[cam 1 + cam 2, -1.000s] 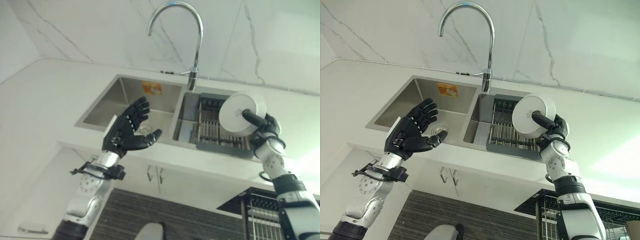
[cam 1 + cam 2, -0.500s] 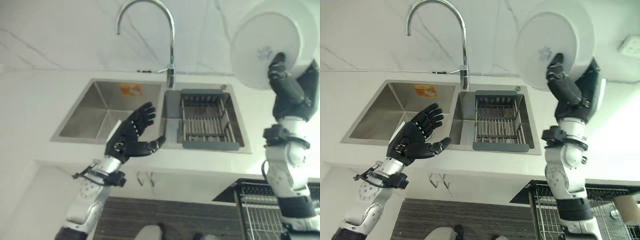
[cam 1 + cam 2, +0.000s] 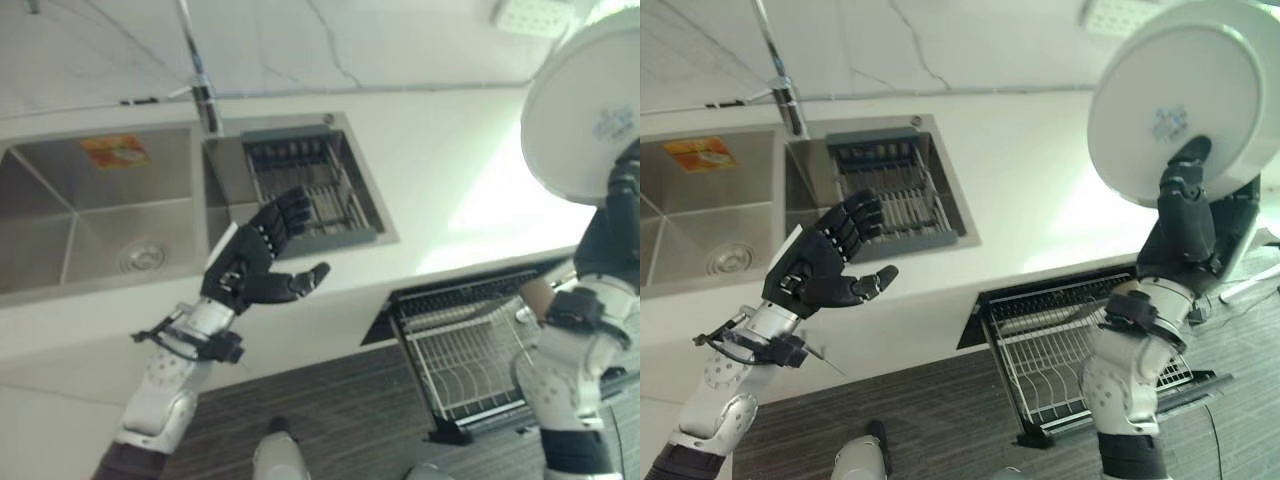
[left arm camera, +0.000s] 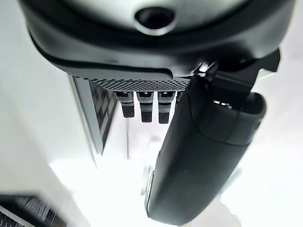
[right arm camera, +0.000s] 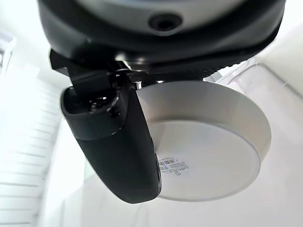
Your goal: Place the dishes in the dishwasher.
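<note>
On the far left is the sink [image 3: 680, 215], set into the white counter [image 3: 1040, 200]. A sticker [image 3: 702, 153] sits on its back wall and a round drain [image 3: 722, 260] is in the bottom. Just right of the sink stands the tap [image 3: 775, 60]. Next to it is a second basin with a dark rack [image 3: 890, 195] inside.

The left hand [image 3: 820, 270] floats in the air in front of the counter's edge, near the rack. Its fingers are spread and a little bent, and the thumb sticks out to the side. It holds nothing.

Further right, below the counter, the dishwasher rack [image 3: 1060, 345] is pulled out. It is made of wire and sits over the dark floor [image 3: 920, 410].

On the far right, the right hand [image 3: 1190, 225] is raised high, above the dishwasher rack. It pinches a white plate [image 3: 1185, 90], with the thumb pressed on the plate's underside and the fingers behind it. The plate stands up on its edge, with its bottom facing the camera. A small label [image 5: 171, 165] is stuck on the plate's bottom.
</note>
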{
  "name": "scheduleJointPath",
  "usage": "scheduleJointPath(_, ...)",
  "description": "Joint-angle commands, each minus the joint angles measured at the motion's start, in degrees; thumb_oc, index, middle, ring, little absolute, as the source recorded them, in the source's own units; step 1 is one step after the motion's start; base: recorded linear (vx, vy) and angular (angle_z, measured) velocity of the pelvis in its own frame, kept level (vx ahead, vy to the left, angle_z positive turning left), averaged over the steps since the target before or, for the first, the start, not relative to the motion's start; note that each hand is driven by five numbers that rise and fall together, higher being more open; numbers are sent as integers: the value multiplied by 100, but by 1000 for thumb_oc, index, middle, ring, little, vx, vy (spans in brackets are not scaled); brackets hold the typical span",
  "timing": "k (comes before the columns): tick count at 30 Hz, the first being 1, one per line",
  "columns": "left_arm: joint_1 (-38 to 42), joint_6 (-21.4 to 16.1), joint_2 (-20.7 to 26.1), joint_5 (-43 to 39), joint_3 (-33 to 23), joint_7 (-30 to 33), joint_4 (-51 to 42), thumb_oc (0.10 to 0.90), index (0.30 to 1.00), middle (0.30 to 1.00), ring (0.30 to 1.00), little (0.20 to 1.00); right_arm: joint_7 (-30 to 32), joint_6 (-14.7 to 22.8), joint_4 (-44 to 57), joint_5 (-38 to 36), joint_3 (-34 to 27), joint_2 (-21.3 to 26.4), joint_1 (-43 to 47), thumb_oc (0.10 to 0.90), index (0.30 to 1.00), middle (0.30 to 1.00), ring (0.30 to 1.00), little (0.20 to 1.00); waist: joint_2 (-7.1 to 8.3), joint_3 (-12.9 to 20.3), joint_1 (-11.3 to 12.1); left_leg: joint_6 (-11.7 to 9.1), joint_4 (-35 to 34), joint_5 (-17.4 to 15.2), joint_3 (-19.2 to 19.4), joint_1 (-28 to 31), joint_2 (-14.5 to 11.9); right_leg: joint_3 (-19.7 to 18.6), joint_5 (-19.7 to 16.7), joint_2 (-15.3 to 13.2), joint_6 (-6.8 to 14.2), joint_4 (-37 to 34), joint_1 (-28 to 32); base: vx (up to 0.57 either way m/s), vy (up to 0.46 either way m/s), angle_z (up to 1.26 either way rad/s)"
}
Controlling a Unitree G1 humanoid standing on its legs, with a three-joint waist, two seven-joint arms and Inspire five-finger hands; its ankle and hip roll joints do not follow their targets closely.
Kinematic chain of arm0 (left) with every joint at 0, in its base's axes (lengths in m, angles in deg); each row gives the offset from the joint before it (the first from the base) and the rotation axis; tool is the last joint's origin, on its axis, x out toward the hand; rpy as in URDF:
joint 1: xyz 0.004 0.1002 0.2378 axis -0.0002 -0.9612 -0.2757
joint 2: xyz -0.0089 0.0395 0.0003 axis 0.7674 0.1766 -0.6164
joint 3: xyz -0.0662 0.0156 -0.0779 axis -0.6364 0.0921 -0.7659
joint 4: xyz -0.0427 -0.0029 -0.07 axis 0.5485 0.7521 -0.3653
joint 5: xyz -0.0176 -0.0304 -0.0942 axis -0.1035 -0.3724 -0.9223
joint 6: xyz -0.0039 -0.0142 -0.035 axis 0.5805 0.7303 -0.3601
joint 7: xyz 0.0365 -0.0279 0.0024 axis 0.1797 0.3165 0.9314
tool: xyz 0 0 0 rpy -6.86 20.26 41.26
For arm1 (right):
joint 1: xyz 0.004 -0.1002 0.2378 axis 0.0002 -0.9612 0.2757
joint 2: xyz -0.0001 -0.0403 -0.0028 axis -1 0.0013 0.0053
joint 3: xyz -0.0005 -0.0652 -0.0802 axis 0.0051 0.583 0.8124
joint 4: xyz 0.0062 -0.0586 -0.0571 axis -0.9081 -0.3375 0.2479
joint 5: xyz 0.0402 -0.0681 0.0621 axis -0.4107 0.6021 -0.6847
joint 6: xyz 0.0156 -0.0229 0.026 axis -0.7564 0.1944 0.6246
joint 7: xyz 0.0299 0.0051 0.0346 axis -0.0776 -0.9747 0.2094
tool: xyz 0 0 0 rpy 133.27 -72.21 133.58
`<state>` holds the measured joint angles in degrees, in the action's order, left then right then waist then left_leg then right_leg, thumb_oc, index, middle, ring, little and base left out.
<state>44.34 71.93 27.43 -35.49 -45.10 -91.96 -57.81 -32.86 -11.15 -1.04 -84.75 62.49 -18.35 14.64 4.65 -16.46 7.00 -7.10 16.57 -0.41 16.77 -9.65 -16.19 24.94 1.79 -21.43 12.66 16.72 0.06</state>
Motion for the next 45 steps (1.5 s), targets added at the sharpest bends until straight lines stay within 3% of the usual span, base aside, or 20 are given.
scheduleJointPath(1, 368, -477, -217, 39, -212, -149, -1003, 800, 900, 900, 900, 900, 74, 545, 731, -8, -730, 558, 253, 400, 300, 300, 300, 300, -302, 455, -136, 289, 62, -1020, -62, 585, 399, -153, 175, 83, 132, 47, -44, -65, -235, -86)
scheduleJointPath(7, 339, -338, -440, 73, 6, -538, -1218, 800, 900, 900, 900, 900, 94, 410, 823, -332, -767, 674, 99, 400, 300, 300, 300, 300, -438, 588, -332, 62, 62, -881, -101, 553, 298, -235, 377, 204, 20, 47, -195, -55, -91, -29)
scheduleJointPath(12, 449, -106, -408, -56, 311, -971, -1194, 800, 900, 900, 900, 900, 565, 178, 628, 44, -636, 733, 312, 400, 300, 300, 300, 300, -496, 641, -454, 28, 62, -892, -108, 590, 331, -290, 394, 255, -41, 47, -218, -33, -15, -4)
scheduleJointPath(16, 360, 868, -410, -190, 634, -1823, -1296, 800, 900, 900, 900, 900, 1017, -286, 751, 476, -662, 812, 132, 400, 300, 300, 300, 300, -541, 666, -615, 31, 62, -886, -10, 630, 283, -369, 408, 318, -84, 47, -269, -11, 39, 2)
scheduleJointPath(19, 227, 1671, -354, -285, 849, -2227, -1246, 800, 900, 900, 900, 900, 1108, -631, 887, 1212, -623, 900, -117, 400, 300, 300, 300, 300, -571, 673, -711, 31, 62, -866, 90, 647, 224, -447, 404, 370, -94, 47, -329, -7, 49, -5)
scheduleJointPath(20, 86, 1906, -326, -341, 984, -2169, -1113, 800, 900, 900, 900, 900, 1357, -883, 833, 2171, -573, 1024, -207, 400, 300, 300, 300, 300, -593, 665, -769, 25, 62, -844, 144, 658, 183, -493, 393, 403, -98, 47, -365, -12, 44, -3)
scheduleJointPath(23, -48, 2046, -363, -233, 1293, -2062, -612, 800, 900, 900, 900, 900, 1675, -1392, 642, 3338, -394, 1260, -275, 400, 300, 300, 300, 300, -603, 657, -846, 33, 62, -824, 225, 687, 126, -562, 410, 449, -115, 47, -404, 5, 36, -15)
scheduleJointPath(25, -295, 2174, -424, -135, 1362, -2098, -279, 800, 900, 900, 900, 900, 1577, -1623, 488, 3445, -391, 1400, -436, 400, 300, 300, 300, 300, -609, 644, -898, 29, 62, -795, 269, 670, 79, -625, 421, 499, -130, 47, -452, -16, 30, -12)
scheduleJointPath(29, -599, 2255, -462, -50, 1387, -2216, 142, 800, 900, 900, 900, 900, 1725, -2032, 310, 3751, -436, 1477, -660, 400, 300, 300, 300, 300, -616, 601, -965, -6, 62, -798, 347, 696, -9, -698, 463, 559, -126, 47, -465, -10, 18, -17)
scheduleJointPath(32, -712, 2132, -461, 79, 1427, -2196, 637, 800, 900, 900, 900, 900, 1507, -2399, 264, 3959, -405, 1549, -828, 400, 300, 300, 300, 300, -615, 583, -1025, -15, 62, -737, 416, 702, -63, -733, 439, 601, -152, 47, -482, -2, 9, -6)
scheduleJointPath(37, -911, 2287, -658, -81, 1331, -2079, 1440, 800, 900, 900, 900, 900, 1090, -2869, 174, 4595, -255, 1858, -935, 400, 300, 300, 300, 300, -608, 583, -1027, -67, 62, -749, 463, 764, -124, -750, 513, 625, -145, 47, -414, 22, 21, -5)
scheduleJointPath(42, -1041, 2054, -966, -49, 1230, -1763, 2646, 800, 900, 900, 900, 900, 925, -2979, -181, 5185, -39, 1949, -957, 400, 300, 300, 300, 300, -552, 594, -951, -76, 62, -759, 412, 755, -118, -686, 530, 602, -147, 47, -379, 8, 4, -2)
scheduleJointPath(45, -1180, 1526, -1255, 408, 1045, -1679, 3850, 800, 900, 900, 900, 900, 954, -3034, -562, 5790, 247, 2088, -833, 400, 300, 300, 300, 300, -504, 619, -782, -75, 62, -772, 293, 697, -75, -602, 549, 580, -150, 47, -363, 14, -34, 10)
